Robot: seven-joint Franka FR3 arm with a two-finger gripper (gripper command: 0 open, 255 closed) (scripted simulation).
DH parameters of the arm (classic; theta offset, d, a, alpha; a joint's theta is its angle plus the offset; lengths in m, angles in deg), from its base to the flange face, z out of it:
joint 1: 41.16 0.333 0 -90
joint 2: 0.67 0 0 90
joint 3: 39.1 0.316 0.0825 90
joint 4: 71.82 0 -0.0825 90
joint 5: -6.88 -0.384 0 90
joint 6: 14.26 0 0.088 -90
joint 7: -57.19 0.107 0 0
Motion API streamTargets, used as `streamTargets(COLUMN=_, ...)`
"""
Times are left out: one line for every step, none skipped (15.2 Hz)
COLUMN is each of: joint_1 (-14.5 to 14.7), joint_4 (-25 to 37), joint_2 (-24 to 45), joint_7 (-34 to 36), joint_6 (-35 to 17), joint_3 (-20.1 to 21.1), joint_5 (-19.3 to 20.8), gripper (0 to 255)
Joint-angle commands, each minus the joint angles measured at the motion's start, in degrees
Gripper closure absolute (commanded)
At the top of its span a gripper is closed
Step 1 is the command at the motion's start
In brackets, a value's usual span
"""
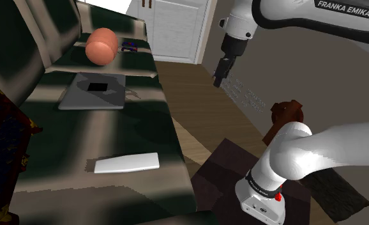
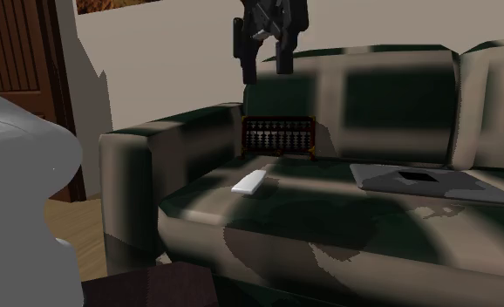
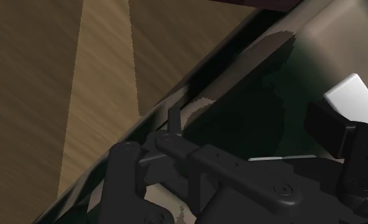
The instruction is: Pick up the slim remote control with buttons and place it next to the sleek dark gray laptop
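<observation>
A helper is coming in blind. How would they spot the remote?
Find the dark sofa. On its seat, in front of the abacus and apart from the grey laptop, lies the remote. It alone is a slim white bar.

1. Noted gripper [image 1: 217,81] hanging in open air over the wood floor [image 1: 193,112], off the sofa's front edge, well above seat height.
2. Logged bare sofa seat [image 1: 116,128] between remote [image 1: 126,163] and laptop [image 1: 92,91]; open from above.
3. Marked abacus [image 2: 279,137] standing upright at the backrest [image 2: 390,96], near the remote, with the armrest [image 2: 154,144] walling that end.
4. Recorded pink rounded object [image 1: 101,46] just past the laptop's far edge, crowding that side.
</observation>
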State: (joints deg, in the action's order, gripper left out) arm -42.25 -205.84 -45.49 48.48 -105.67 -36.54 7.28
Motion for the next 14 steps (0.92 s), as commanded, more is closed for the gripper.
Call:
streamTargets(joint_1=0.0, joint_4=0.0, joint_2=0.0, joint_7=0.0, joint_6=0.0, joint_3=0.0, joint_5=0.0, gripper=0)
streamTargets(joint_1=0.65, joint_4=-0.37, joint_2=1.09, joint_7=-0.19, joint_6=-1.4, joint_3=0.6, joint_5=-0.41, gripper=0)
streamTargets(joint_1=1.3, joint_4=-0.69, joint_2=2.22, joint_7=-0.38, joint_6=-2.79, joint_3=1.2, joint_5=-0.8, gripper=0)
streamTargets(joint_1=1.94, joint_4=-0.96, joint_2=3.38, joint_7=-0.58, joint_6=-4.18, joint_3=1.81, joint_5=-1.18, gripper=0)
streamTargets(joint_1=2.58, joint_4=-1.19, joint_2=4.58, joint_7=-0.78, joint_6=-5.56, joint_3=2.43, joint_5=-1.54, gripper=0)
streamTargets(joint_1=3.21, joint_4=-1.36, joint_2=5.82, joint_7=-0.98, joint_6=-6.92, joint_3=3.05, joint_5=-1.89, gripper=0)
streamTargets(joint_1=3.83, joint_4=-1.49, joint_2=7.09, joint_7=-1.18, joint_6=-8.27, joint_3=3.68, joint_5=-2.22, gripper=0)
streamTargets(joint_1=4.43, joint_4=-1.57, joint_2=8.39, joint_7=-1.38, joint_6=-9.61, joint_3=4.32, joint_5=-2.53, gripper=0)
streamTargets(joint_1=5.04, joint_4=-1.6, joint_2=9.73, joint_7=-1.58, joint_6=-10.94, joint_3=4.96, joint_5=-2.82, gripper=0)
streamTargets(joint_1=5.62, joint_4=-1.59, joint_2=11.09, joint_7=-1.77, joint_6=-12.25, joint_3=5.61, joint_5=-3.09, gripper=0)
streamTargets(joint_1=6.2, joint_4=-1.53, joint_2=12.48, joint_7=-1.97, joint_6=-13.54, joint_3=6.26, joint_5=-3.33, gripper=0)
streamTargets(joint_1=6.77, joint_4=-1.43, joint_2=13.89, joint_7=-2.15, joint_6=-14.81, joint_3=6.91, joint_5=-3.55, gripper=0)
streamTargets(joint_1=7.33, joint_4=-1.28, joint_2=15.33, joint_7=-2.33, joint_6=-16.06, joint_3=7.58, joint_5=-3.73, gripper=0)
streamTargets(joint_1=7.86, joint_4=-1.09, joint_2=16.79, joint_7=-2.51, joint_6=-17.3, joint_3=8.25, joint_5=-3.89, gripper=0)
